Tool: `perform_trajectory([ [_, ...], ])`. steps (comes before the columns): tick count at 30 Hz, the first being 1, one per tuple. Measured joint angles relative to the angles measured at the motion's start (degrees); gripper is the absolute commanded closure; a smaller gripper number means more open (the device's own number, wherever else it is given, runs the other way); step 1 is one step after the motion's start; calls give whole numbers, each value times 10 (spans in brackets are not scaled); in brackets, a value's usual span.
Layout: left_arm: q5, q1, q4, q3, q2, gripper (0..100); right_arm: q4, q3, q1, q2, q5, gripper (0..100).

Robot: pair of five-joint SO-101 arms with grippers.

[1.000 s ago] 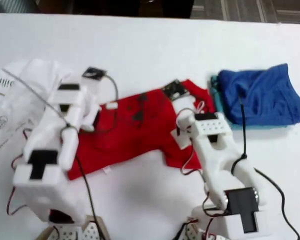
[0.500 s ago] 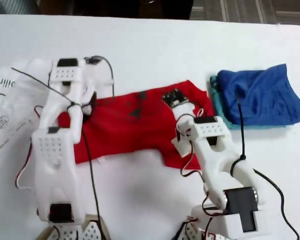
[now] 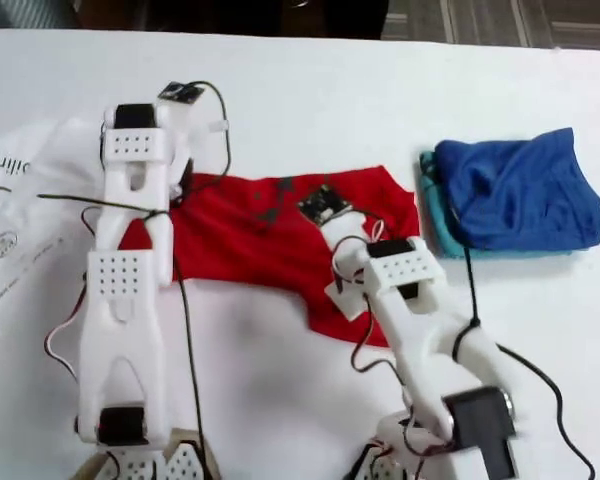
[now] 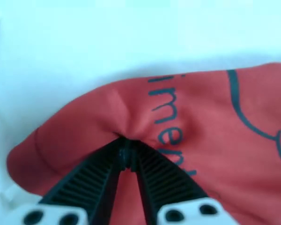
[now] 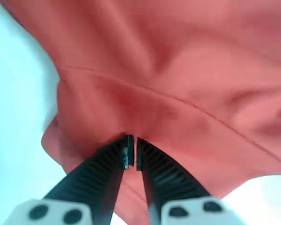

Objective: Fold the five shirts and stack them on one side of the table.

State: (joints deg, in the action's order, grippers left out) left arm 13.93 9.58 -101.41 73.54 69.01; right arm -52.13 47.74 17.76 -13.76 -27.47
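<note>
1. We see a red shirt [image 3: 250,250] printed with blue lettering and line art.
2. Near the desk's right edge, a royal-blue shirt [image 3: 520,190] lies on a teal shirt [image 3: 432,225].
3. At the left edge, a white shirt [image 3: 20,230] carries dark print.
4. The desk [image 3: 310,90] is plain white.
5. The left gripper [image 4: 126,157] and right gripper [image 5: 131,152] have black ribbed fingers on white bodies.

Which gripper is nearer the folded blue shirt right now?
Right. The right gripper pinches the red shirt on the part toward the blue shirt; the left gripper pinches its far end.
</note>
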Motion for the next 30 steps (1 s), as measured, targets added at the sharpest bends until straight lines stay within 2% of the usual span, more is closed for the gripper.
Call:
perform_trajectory([
  [8,0,1,0,0,-57,972,-61,37,5,-169,0,978],
  [13,1,1,0,-25,-127,972,-47,103,5,-191,-4,978],
  [18,-12,-5,0,-165,-243,972,-20,140,11,-191,-33,958],
  [24,-18,-3,4,-356,-398,972,-20,144,11,-187,-39,804],
  [30,-18,-4,70,-545,-491,972,-20,144,51,-147,-67,870],
])
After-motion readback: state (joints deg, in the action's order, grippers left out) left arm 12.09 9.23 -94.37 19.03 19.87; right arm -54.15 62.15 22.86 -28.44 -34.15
